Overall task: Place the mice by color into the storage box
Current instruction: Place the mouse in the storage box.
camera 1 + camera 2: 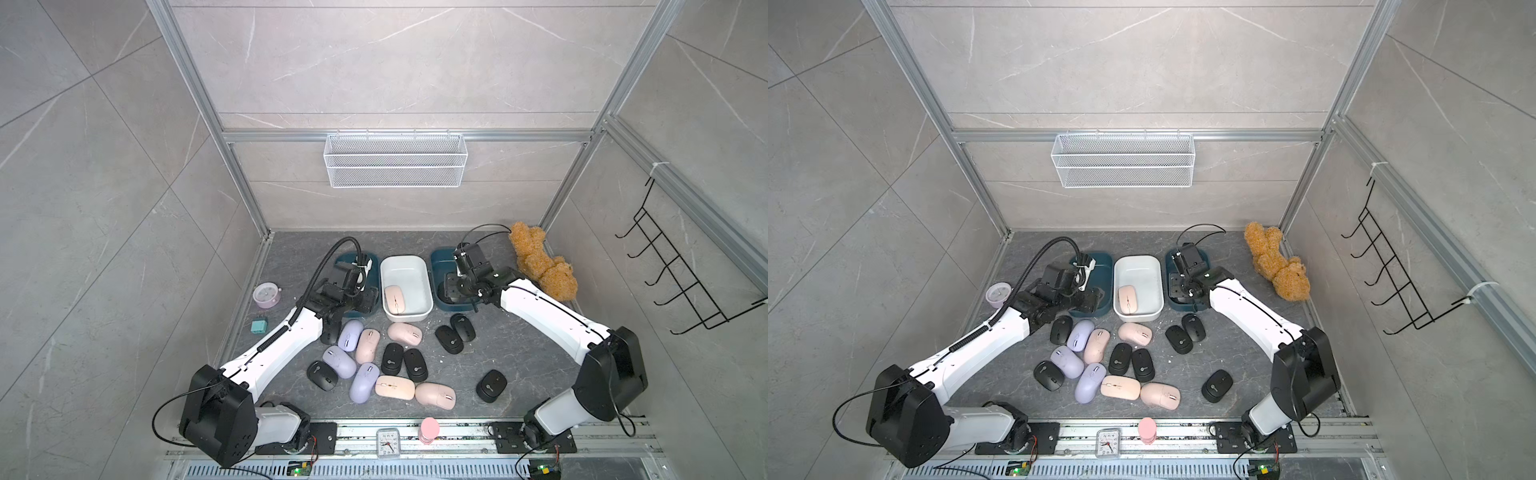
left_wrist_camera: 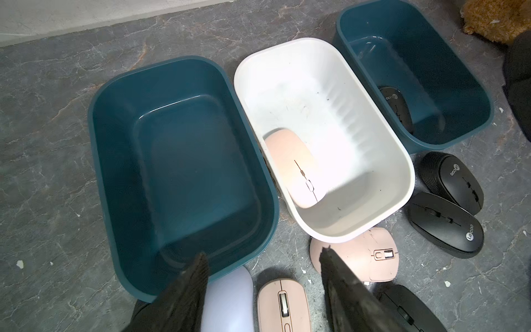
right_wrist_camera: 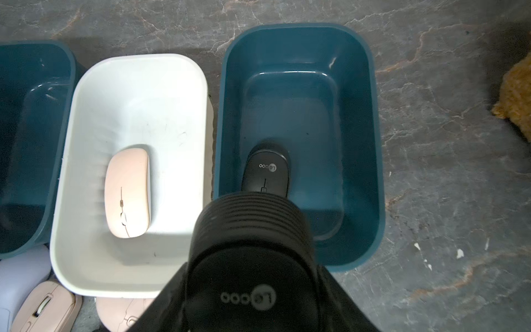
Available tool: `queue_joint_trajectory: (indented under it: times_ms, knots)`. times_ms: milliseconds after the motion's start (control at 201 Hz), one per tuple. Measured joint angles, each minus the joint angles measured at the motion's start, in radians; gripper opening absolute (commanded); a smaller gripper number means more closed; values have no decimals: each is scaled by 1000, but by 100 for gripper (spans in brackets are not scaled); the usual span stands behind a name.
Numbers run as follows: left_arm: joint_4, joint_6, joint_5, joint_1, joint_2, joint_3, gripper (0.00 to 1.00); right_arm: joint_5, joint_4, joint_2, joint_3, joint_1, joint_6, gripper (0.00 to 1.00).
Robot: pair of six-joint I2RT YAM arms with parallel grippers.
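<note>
One pink mouse (image 1: 395, 299) lengthwise in box (image 1: 405, 272)

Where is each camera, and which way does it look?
Top views: overhead, looking down at loose mice; left arm and right arm show.
Left wrist: on that arm, facing the empty teal box; open left gripper shows.
Right wrist: on its arm, facing the other teal box; right gripper holds a black mouse.
Both wrist views share the white box, pink mouse inside.
</note>
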Motion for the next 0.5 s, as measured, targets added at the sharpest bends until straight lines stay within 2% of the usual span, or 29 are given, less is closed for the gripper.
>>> queue_joint_trajectory:
  times_ms: [294, 498]
  knots:
    - [0, 10, -19, 0, -15, 0, 65, -101, 37, 92, 34, -132, -34, 56]
    - [0, 10, -17, 0, -15, 0, 65, -123, 46, 134, 55, -173, -40, 56]
